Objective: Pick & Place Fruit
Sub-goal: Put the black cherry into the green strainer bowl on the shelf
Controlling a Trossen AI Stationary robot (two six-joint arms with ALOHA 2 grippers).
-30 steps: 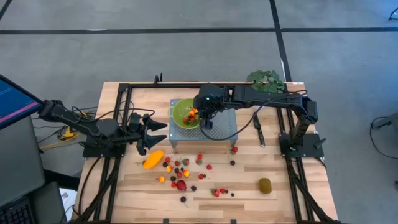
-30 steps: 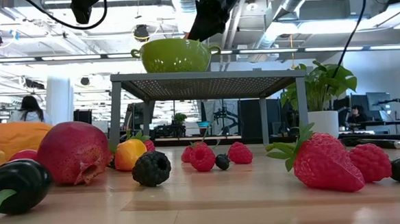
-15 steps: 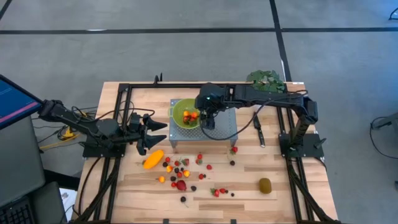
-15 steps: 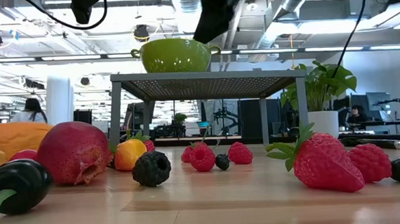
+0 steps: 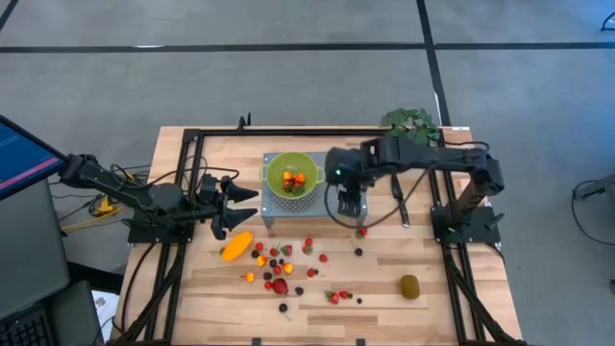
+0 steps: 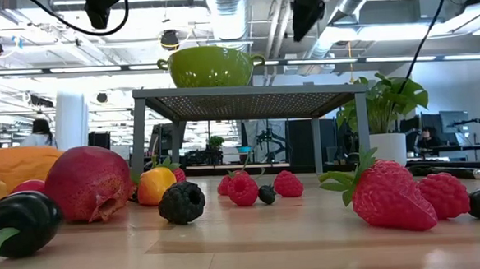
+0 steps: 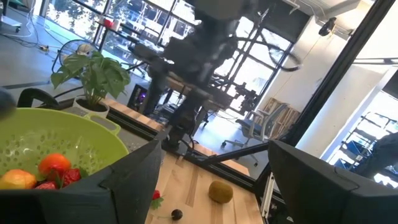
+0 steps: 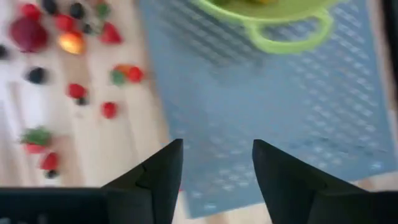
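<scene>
High view. Wooden worktop (image 5: 432,308) framed by black rails; open floor behind and to the right. The front half carries scattered small fruit (image 5: 288,264), with bare wood at the front right corner around the kiwi-like oval (image 5: 410,285). The long orange-yellow fruit (image 5: 236,246) lies front left, just ahead of the left end effector (image 5: 245,206), whose fingers stand wide apart and empty above the worktop's left side. A red round fruit (image 5: 280,285) sits among the berries. A perforated metal stand (image 5: 336,204) sits mid-worktop with a green colander (image 5: 293,177) on its left part; the colander holds a few red and orange pieces. The right end effector (image 5: 350,206) hangs over the stand's right part, beside the colander and apart from it. A knife (image 5: 401,207) lies right of the stand; a potted plant (image 5: 411,121) stands at the back edge.

Low view. Colander on top of the stand, clear space beneath. Berries and a large strawberry (image 6: 387,194) lie in the foreground.

Left wrist view. Dark fingers (image 7: 134,180) spread wide, nothing between them; the colander's rim is close ahead, with orange and red pieces inside.

Right wrist view. Fingers (image 8: 155,180) parted with a clear gap, nothing held, over the perforated top; the colander handle (image 8: 289,31) lies beyond.
</scene>
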